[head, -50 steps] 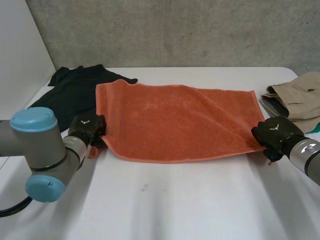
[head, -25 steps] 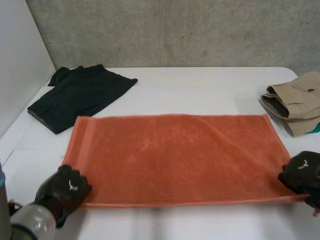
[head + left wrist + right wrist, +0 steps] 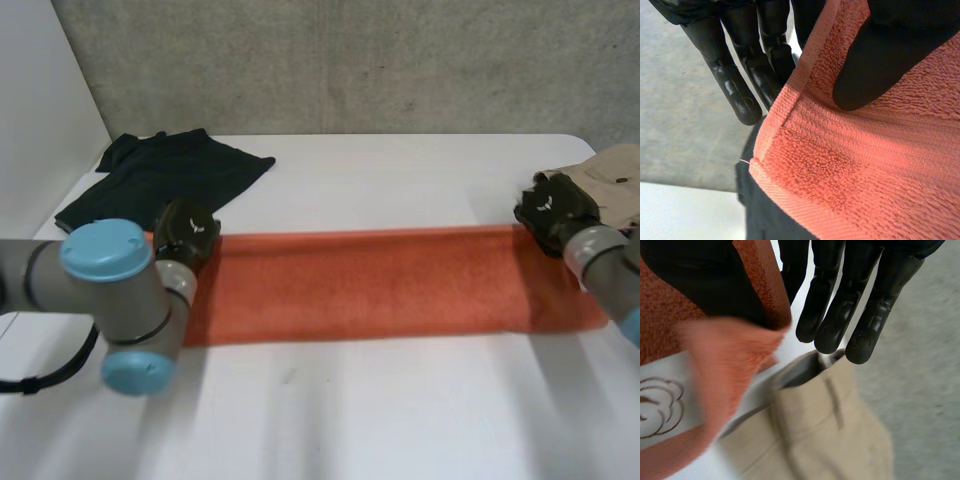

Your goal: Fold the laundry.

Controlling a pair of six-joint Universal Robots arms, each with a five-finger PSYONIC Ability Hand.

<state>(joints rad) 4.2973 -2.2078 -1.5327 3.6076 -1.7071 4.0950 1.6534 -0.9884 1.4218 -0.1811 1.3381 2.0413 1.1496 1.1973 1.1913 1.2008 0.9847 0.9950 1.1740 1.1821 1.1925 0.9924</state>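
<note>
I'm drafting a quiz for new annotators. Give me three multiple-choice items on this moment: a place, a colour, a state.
1. Where on the white table does the crumpled black garment lie? A) near right edge B) far left, beyond the left hand C) centre
2. What colour is the folded garment beside the right hand? A) beige B) blue C) green
3. What is the left hand doing with the orange terry towel? A) hovering open above it B) pinching its corner C) pressing it flat
Answers: 1 B, the head view shows it past the left hand. 2 A, tan cloth lies by that hand. 3 B, thumb and fingers clamp the corner.
</note>
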